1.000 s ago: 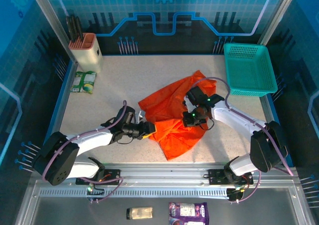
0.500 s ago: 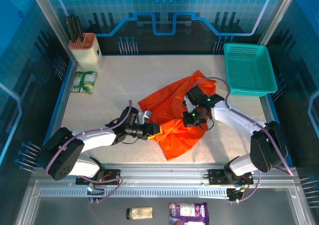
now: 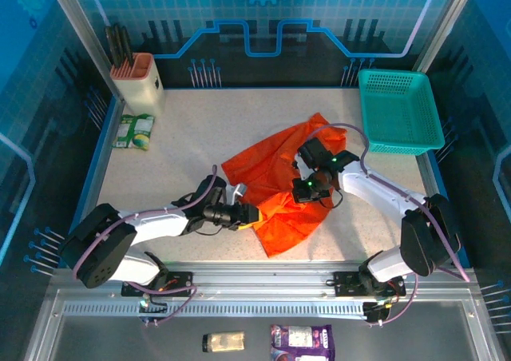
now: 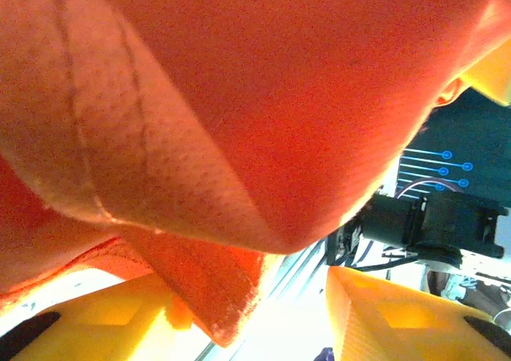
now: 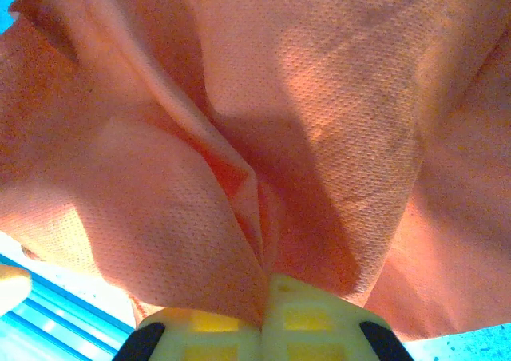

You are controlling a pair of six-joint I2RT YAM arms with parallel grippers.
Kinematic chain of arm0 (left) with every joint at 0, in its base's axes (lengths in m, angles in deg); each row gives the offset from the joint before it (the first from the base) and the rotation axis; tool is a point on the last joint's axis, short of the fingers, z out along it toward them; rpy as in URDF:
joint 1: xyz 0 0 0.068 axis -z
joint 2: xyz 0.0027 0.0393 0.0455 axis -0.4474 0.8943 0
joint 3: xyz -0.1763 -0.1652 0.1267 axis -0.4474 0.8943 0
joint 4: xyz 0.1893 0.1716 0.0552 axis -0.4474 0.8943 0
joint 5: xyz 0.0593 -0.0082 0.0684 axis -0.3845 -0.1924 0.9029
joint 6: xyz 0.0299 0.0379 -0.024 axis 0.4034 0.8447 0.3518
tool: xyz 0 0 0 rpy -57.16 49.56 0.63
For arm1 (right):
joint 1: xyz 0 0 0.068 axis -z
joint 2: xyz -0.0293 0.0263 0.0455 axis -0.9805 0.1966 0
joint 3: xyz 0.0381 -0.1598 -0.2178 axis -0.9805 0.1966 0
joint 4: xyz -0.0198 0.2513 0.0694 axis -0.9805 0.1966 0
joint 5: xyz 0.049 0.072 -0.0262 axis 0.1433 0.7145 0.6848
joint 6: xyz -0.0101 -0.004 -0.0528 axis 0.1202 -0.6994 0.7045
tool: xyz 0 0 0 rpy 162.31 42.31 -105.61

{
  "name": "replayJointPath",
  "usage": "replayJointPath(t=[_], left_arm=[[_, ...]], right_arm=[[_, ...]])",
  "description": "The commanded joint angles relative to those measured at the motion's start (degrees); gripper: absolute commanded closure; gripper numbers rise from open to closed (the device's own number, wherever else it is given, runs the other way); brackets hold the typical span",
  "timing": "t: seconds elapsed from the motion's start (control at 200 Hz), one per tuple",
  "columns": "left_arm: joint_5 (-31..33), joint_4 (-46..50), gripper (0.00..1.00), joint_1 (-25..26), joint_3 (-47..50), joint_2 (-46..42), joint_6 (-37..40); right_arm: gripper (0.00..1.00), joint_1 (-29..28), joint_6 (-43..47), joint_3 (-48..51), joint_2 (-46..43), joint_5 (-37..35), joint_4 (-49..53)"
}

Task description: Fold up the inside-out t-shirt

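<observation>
Orange thin-fabric t-shirt (image 3: 271, 169) crumpled on tabletop (image 3: 192, 137); right claw (image 5: 263, 293) pinched shut on its fabric; left claw (image 4: 259, 301) parted, cloth draped over.

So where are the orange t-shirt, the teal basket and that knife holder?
orange t-shirt (image 3: 267, 169): top view, on the flat upper-left stretch of the cloth.
teal basket (image 3: 399, 113): top view, on its bare mesh floor.
knife holder (image 3: 144, 89): top view, on its pale front face.
</observation>
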Motion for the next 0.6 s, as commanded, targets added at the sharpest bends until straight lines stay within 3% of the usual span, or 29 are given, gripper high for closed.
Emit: replayJointPath(t=[0.0, 0.28, 0.44, 0.595], left_arm=[[0.5, 1.3, 0.54, 0.8, -0.4, 1.1, 2.5], [4.4, 1.3, 0.87, 1.7, -2.4, -2.3, 2.7], [12.1, 11.8, 0.99, 1.4, -5.1, -8.5, 5.9], [16.4, 20.6, 1.0, -1.3, -8.2, -13.2, 8.2]], right_arm=[[1.0, -0.4, -0.2, -1.9, 0.5, 0.3, 0.1], [1.0, -0.5, -0.4, -1.9, 0.2, 0.0, 0.1], [1.0, -0.4, -0.5, -2.4, -0.8, 0.0, 0.1], [0.85, -0.4, -1.2, -3.2, -3.1, -0.2, -0.1]])
